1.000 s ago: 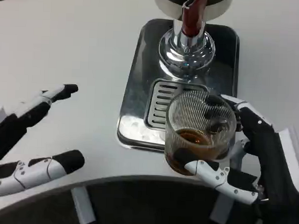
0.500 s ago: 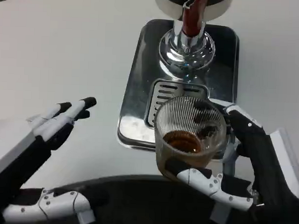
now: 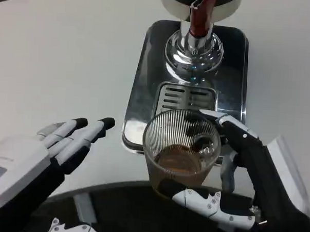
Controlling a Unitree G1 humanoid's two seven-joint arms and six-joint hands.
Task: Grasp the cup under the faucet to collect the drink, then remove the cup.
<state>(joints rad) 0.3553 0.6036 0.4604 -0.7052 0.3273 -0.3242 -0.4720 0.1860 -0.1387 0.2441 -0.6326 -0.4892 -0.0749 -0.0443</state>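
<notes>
The right hand grips the cup, its thumb wrapped across the near side low down and its fingers curled round the far right side. The left hand holds nothing, its fingers stretched out and slightly apart, pointing right toward the cup. The cup is clear ribbed glass with brown drink in the bottom, held at the near edge of the metal tray, nearer than the faucet
</notes>
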